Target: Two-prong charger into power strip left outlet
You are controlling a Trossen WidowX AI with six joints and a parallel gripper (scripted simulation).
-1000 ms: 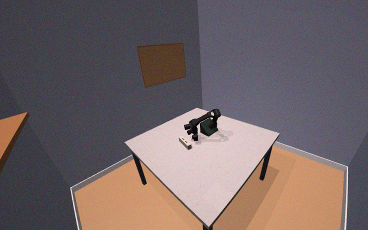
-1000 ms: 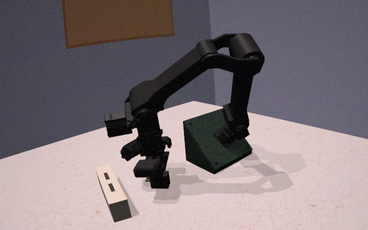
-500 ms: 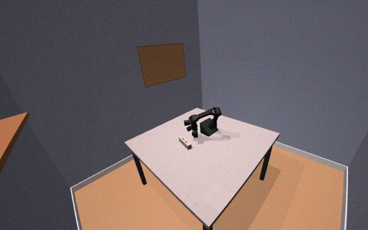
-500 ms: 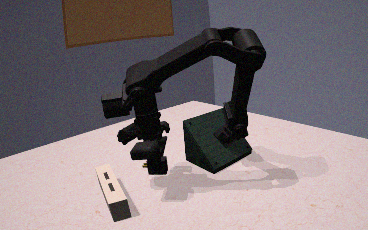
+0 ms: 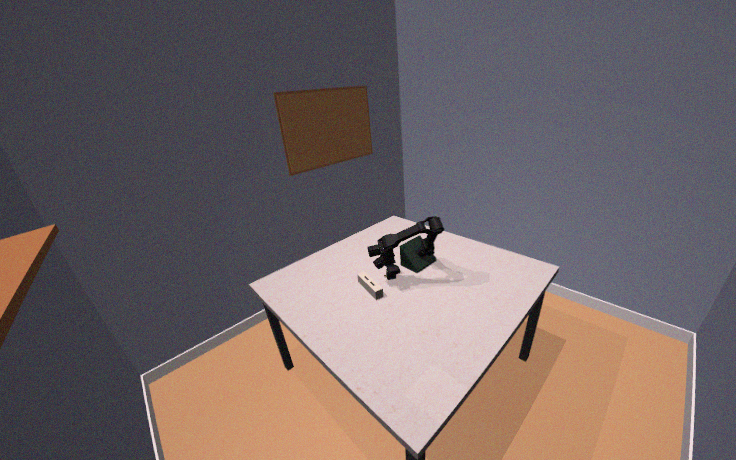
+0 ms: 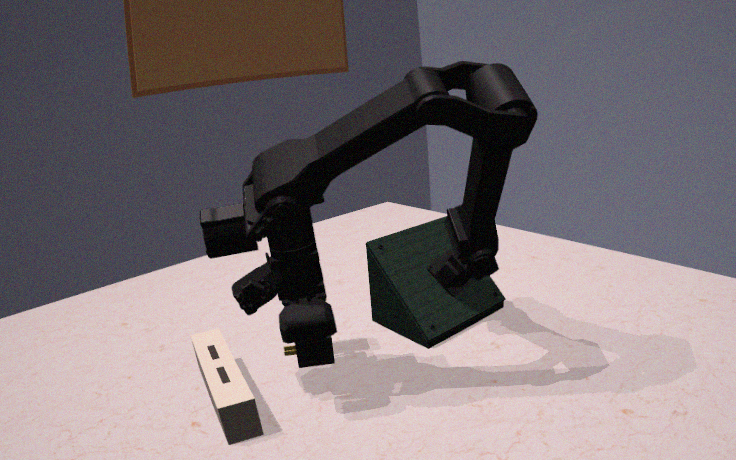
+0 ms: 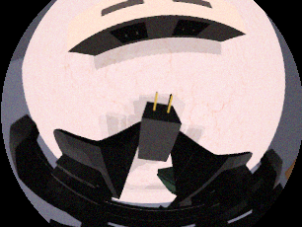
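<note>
The table has a pale, faintly veined top and dark legs; in the top view it stands on an orange-brown floor. A brown rectangular board is on the dark wall at the far left. The black arm extends from right to left above the table, its forward section pointing down. Its base is at a dark green wedge, which rests on the far part of the table and has a sloped face. The power strip lies on the table to the left of the gripper. Two dark rectangular marks are on its pale upper face; two outlets are on the dark side face shown in the wrist view. The gripper is clamped on the charger, a dark block located between the fingers, to the right of the strip. Two gold-coloured prongs project from the charger toward the strip's outlet face. The prongs are apart from the strip, and both outlets are unoccupied.
</note>
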